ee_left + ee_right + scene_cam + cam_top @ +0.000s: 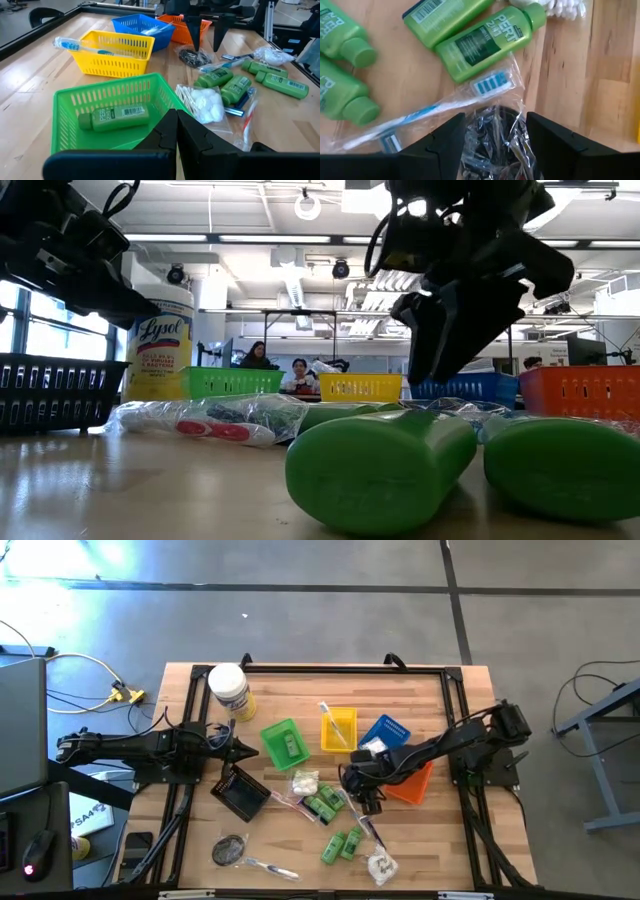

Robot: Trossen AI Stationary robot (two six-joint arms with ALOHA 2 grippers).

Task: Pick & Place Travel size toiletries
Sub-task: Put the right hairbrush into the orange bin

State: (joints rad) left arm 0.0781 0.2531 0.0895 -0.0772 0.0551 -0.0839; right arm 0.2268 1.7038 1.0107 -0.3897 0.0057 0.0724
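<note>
A large white jar (229,690) with a yellow label stands at the wooden table's (300,690) eleven o'clock corner. Trays sit across the middle: green tray (272,745), yellow tray (345,719), blue tray (392,726) and orange tray (418,784) (partly hidden). A black tray (240,796) lies toward eight o'clock. Two people (280,370) sit far behind.
</note>
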